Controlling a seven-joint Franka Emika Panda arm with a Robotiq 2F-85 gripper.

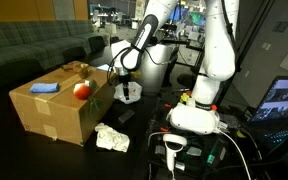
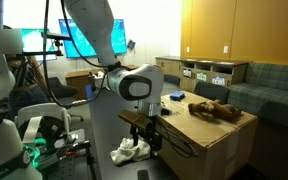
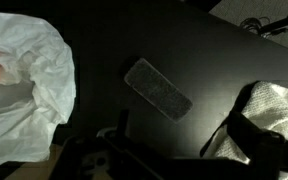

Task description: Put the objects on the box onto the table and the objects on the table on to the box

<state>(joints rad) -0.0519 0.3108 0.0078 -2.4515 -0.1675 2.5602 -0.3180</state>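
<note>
The box (image 1: 56,110) (image 2: 222,138) stands on the dark table (image 1: 134,150) (image 3: 184,40). On its top lie a blue item (image 1: 44,88), a red item in white wrapping (image 1: 81,90) (image 3: 19,85) and a brown plush thing (image 2: 214,110). A flat grey pad (image 3: 159,88) (image 1: 124,117) lies on the table beside the box. My gripper (image 1: 129,93) (image 2: 144,127) (image 3: 179,130) hangs just above the pad, open, with nothing between its fingers. A crumpled white cloth (image 1: 112,138) (image 2: 132,152) (image 3: 276,108) sits on the table nearby.
The robot's white base (image 1: 196,115) stands close to the cloth, with cables and a scanner-like device (image 1: 174,150) at the table's front. A sofa (image 1: 34,50) runs behind the box. Monitors (image 2: 84,40) and cabinets fill the background.
</note>
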